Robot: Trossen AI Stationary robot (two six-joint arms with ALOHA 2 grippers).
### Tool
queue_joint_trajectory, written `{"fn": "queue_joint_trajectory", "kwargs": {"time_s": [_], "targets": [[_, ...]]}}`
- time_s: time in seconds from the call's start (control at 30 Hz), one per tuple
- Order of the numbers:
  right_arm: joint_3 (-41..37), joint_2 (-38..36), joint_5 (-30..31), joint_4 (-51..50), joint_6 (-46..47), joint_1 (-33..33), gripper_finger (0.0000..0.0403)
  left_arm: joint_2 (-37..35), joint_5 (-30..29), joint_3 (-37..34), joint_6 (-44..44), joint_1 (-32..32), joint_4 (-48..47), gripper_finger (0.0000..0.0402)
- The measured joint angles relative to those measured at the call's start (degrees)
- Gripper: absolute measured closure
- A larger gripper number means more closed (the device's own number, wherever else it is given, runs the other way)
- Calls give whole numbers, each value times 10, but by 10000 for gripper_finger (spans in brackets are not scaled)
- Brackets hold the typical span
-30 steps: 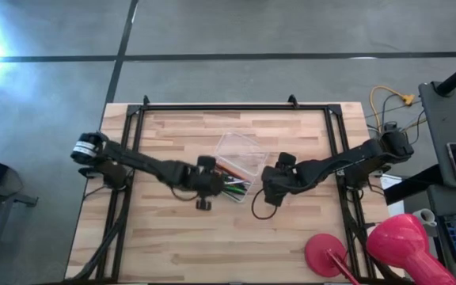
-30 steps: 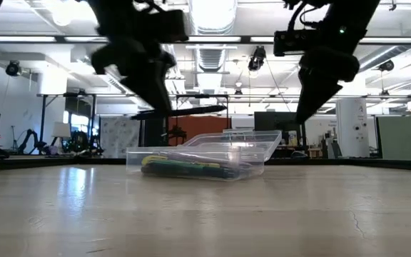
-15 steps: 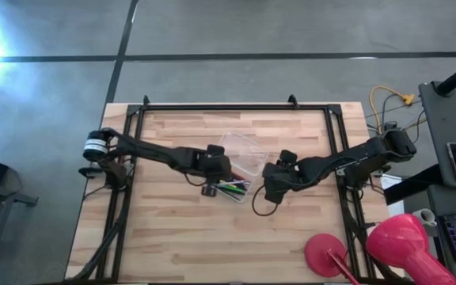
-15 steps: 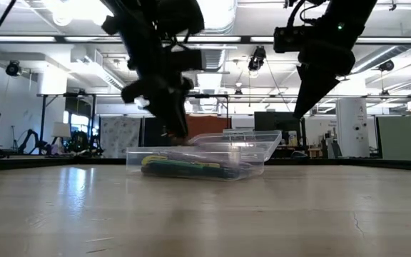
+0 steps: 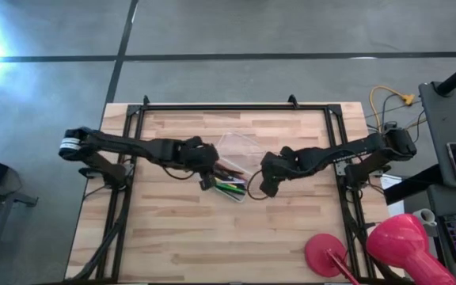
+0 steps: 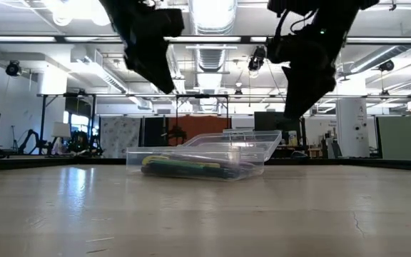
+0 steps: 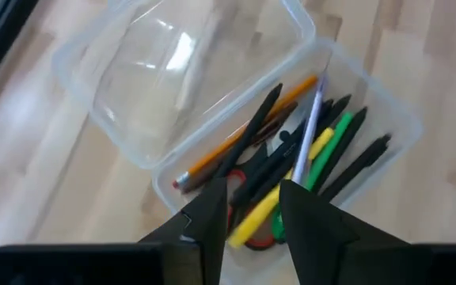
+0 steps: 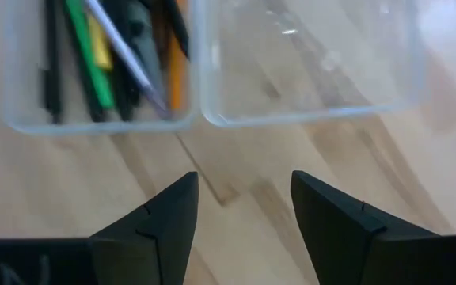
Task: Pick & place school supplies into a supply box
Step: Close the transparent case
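Since the earlier frames the left gripper (image 5: 205, 176) has been raised clear of the box, and the dark pen seen level in its fingers is no longer held; it is judged to lie now among the others. Its fingers (image 7: 212, 218) are parted narrowly with nothing between them, poised just above the filled tray.

Near to far: bare light wooden table (image 5: 172, 237) is seen nearest. At mid-table rests the small clear rectangular plastic supply box (image 5: 232, 190), flat on the wood. Inside are seen a green pen (image 7: 332, 150), a yellow pen (image 7: 252, 218), an orange pencil (image 7: 236, 141), a pale lilac pen (image 7: 311, 119), several dark pens, and red-handled scissors (image 7: 244, 178) partly buried. Its clear lid (image 5: 240, 150) is laid open on the far side, touching the tray.

The right gripper (image 5: 264, 184) is hung just right of the box, fingers (image 8: 165, 218) half open and empty.

No loose supplies are seen on the table. Placing is judged complete; only closing the lid may remain.
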Motion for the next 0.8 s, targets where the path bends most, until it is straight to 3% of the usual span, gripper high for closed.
{"fn": "queue_joint_trajectory", "kwargs": {"time_s": [0.1,0.23,0.5,0.8], "targets": [[0,-6,-42,46,-30,-16,209,-35,-1,-17,-54,-7,2,300],[0,-48,-53,100,-93,-41,209,-85,1,-33,-53,-17,10,300],[0,-188,-50,56,-148,-135,209,-229,0,-131,-75,-14,21,300],[0,-335,-48,42,-184,-163,209,-394,1,-289,-270,-14,126,300]]}}
